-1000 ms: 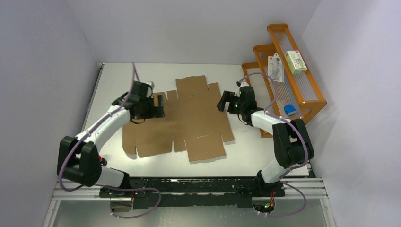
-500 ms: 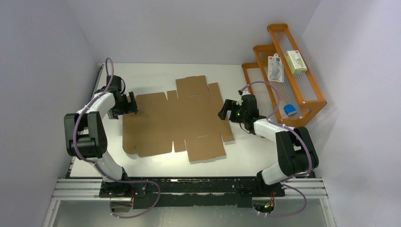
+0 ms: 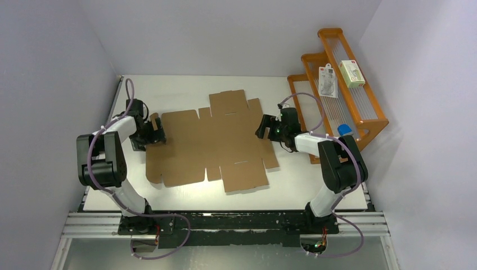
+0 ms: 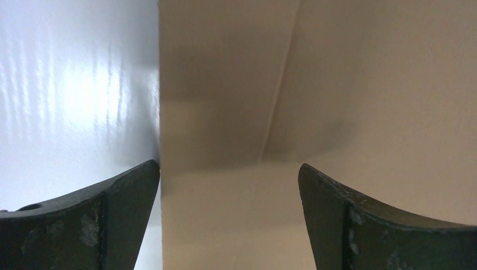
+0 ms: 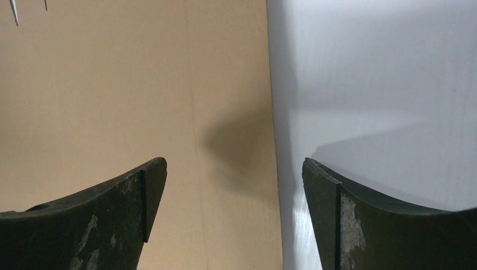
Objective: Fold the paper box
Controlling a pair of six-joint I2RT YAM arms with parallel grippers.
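A: Where is the paper box [image 3: 214, 143] to be found?
B: It is laid flat on the table [image 3: 169, 90] as an unfolded sheet, its longer run set side to side and slightly skewed, with flaps pointed far and near.
A: And the grippers?
B: The left gripper [image 3: 156, 133] is placed at the sheet's left edge and the right gripper [image 3: 263, 128] at its right edge, so neither is judged nearer. Both are spread wide with nothing gripped — each edge is framed between open fingers.

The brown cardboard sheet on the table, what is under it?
The paper box lies on the white table, which shows all around its edges. What is directly beneath the sheet cannot be seen, because the cardboard covers it.
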